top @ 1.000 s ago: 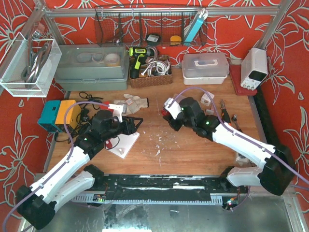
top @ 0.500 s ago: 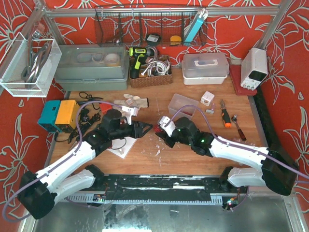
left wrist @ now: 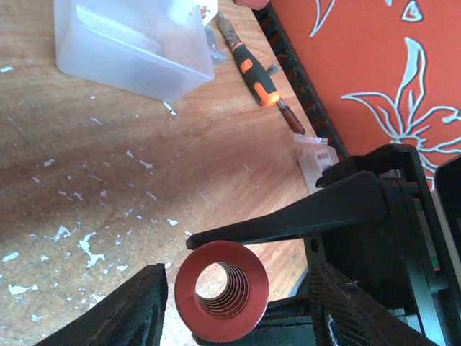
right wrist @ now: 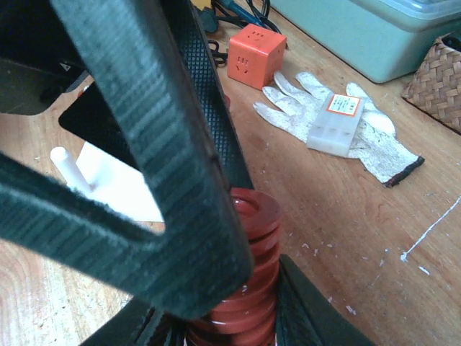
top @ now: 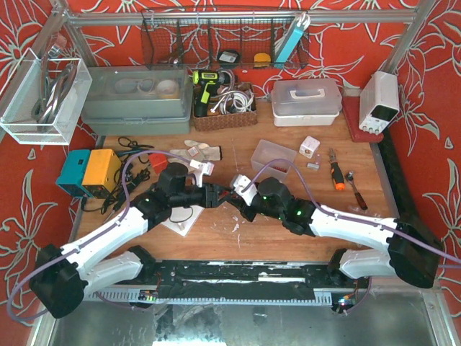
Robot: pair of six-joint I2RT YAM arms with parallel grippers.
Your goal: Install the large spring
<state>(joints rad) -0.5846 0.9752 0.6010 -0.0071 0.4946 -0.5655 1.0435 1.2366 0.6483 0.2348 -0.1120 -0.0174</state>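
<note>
Spring (right wrist: 247, 288), large and red, clamped between right fingers (right wrist: 306, 321) above desk (left wrist: 108, 166), left fingers (left wrist: 130, 310) spread wide either side, not touching.

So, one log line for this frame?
red coil spring: in right gripper, jaws shut | left gripper: jaws open around it | white plastic peg base: peg bare
</note>
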